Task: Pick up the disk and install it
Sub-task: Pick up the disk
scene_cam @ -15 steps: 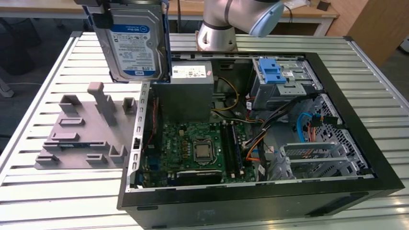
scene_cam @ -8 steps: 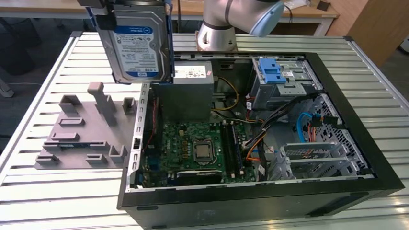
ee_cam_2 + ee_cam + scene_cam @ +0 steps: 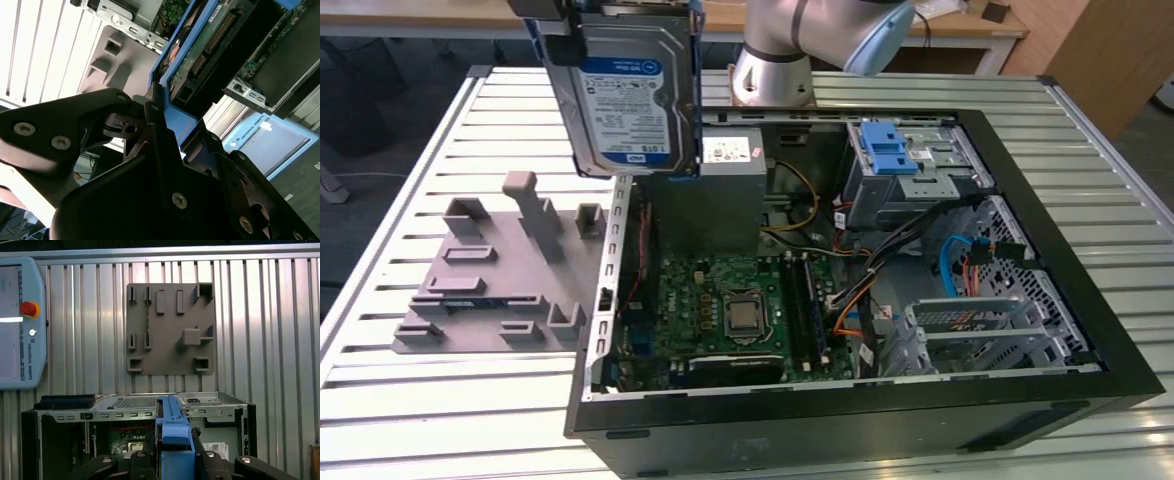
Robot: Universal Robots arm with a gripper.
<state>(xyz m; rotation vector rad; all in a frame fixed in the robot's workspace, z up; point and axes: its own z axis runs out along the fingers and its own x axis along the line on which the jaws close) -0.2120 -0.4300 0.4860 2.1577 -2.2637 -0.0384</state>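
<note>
The disk (image 3: pixel 630 95), a silver hard drive with a white-and-blue label and blue side rails, hangs upright in the air, its label facing the exterior view. It is above the table's far left part, at the left wall of the open computer case (image 3: pixel 1071 262). My gripper (image 3: pixel 620 12) is shut on the disk's upper end. In the second wrist view the gripper (image 3: pixel 155 107) clamps the blue rail, and the disk's (image 3: pixel 210 45) circuit-board side shows. In the first wrist view the disk's blue edge (image 3: pixel 175 432) stands between the black fingers (image 3: pixel 140 462).
Inside the case are a silver drive cage with a blue latch (image 3: pixel 907 160), a grey box with a white sticker (image 3: pixel 727 185) and a green motherboard (image 3: pixel 720 300). A grey fixture plate (image 3: pixel 494 270) lies left of the case on the slatted table (image 3: pixel 454 410). A teach pendant (image 3: pixel 20 325) rests nearby.
</note>
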